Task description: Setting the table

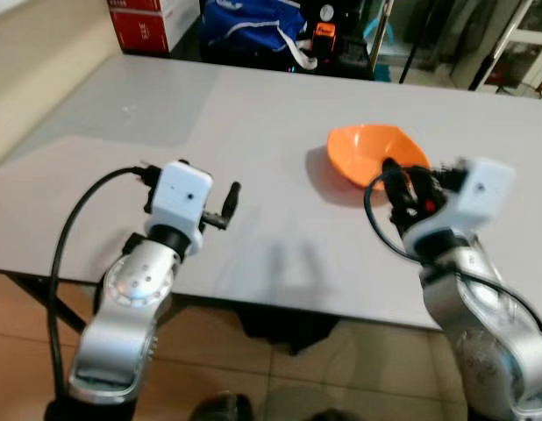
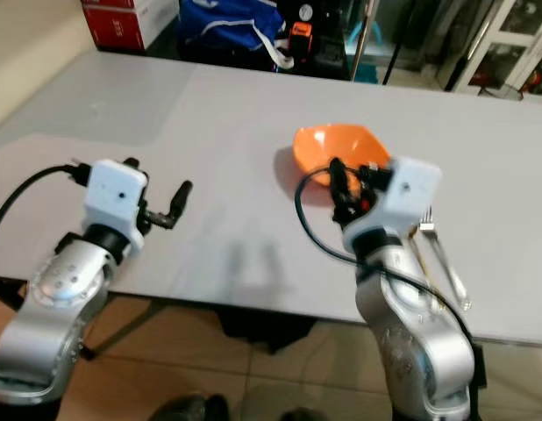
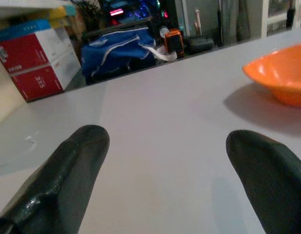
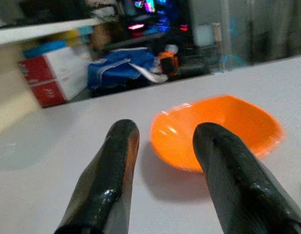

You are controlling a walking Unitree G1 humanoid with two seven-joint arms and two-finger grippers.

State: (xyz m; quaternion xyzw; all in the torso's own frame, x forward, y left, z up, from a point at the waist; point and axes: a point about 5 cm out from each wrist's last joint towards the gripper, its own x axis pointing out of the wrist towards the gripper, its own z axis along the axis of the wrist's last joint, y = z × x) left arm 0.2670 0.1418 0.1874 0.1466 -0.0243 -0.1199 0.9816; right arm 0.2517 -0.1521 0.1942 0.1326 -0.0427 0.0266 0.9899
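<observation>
An orange bowl (image 2: 337, 151) sits upright on the grey table (image 1: 253, 114), a little past the table's middle toward the far edge, and everything else is easiest placed from it. The right gripper (image 4: 162, 161) hovers just short of the bowl on the robot's side, low over the tabletop, its two black fingers (image 4: 109, 170) parted with nothing between them, the bowl's near rim showing through the gap. Just to the right of the bowl and nearer the front edge, a metal fork (image 2: 426, 235) and another slim piece of cutlery beside it (too small to make out) lie flat beside the right arm. The left gripper (image 3: 165, 161) hangs well to the bowl's left over bare table, fingers spread wide and empty. Beyond the bowl, off the table's far edge, a blue bag (image 1: 253, 22) rests next to red-and-white boxes (image 1: 153, 22).
</observation>
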